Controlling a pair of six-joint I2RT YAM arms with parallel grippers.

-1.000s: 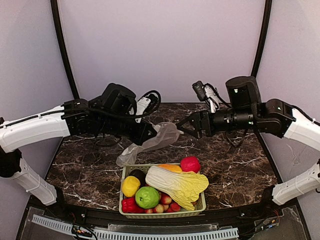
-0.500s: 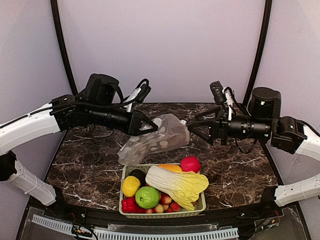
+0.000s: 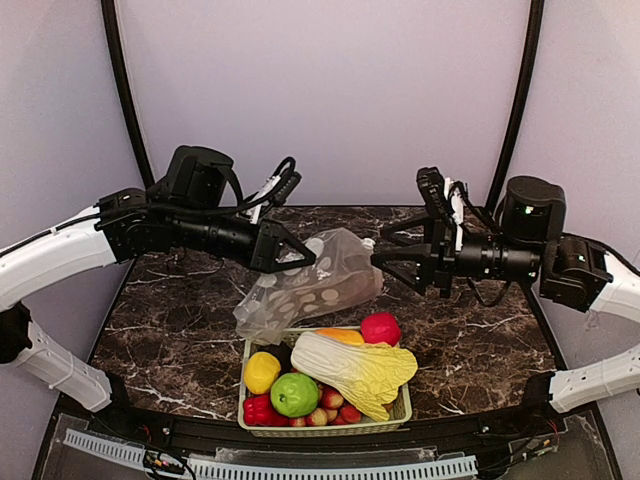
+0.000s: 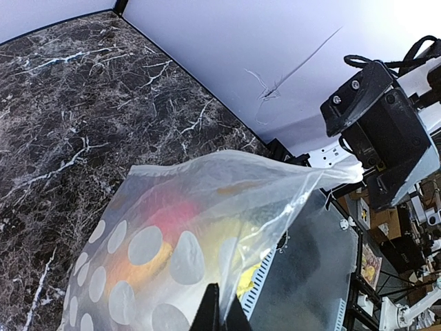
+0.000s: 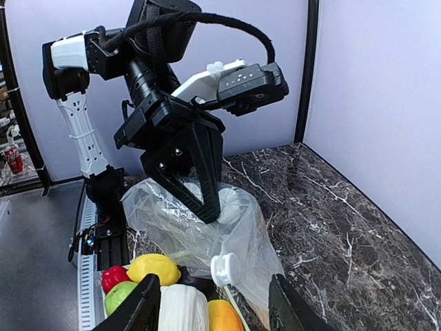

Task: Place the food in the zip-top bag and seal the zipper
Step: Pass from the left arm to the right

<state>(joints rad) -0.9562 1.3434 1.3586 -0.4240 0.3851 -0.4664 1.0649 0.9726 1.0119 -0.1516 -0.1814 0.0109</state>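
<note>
The zip-top bag, clear with white dots, hangs above the table with my left gripper shut on its top edge. Up close, the left fingers pinch the film of the bag. My right gripper stands open just right of the bag's corner. A white round tab on the bag sits between the right gripper's spread fingers, untouched. The zipper strip itself I cannot make out. The food lies in a green basket: lemon, green apple, red pepper, cabbage, pink fruit.
The basket stands at the table's near edge, right under the hanging bag. An orange fruit and several small red fruits also lie in it. Dark marble table stretches on both sides; walls close in behind and to the right.
The left arm lifted the bag up and spread it out. The right gripper pulled back to the right, then edged toward the bag's corner, its jaws wide open.
</note>
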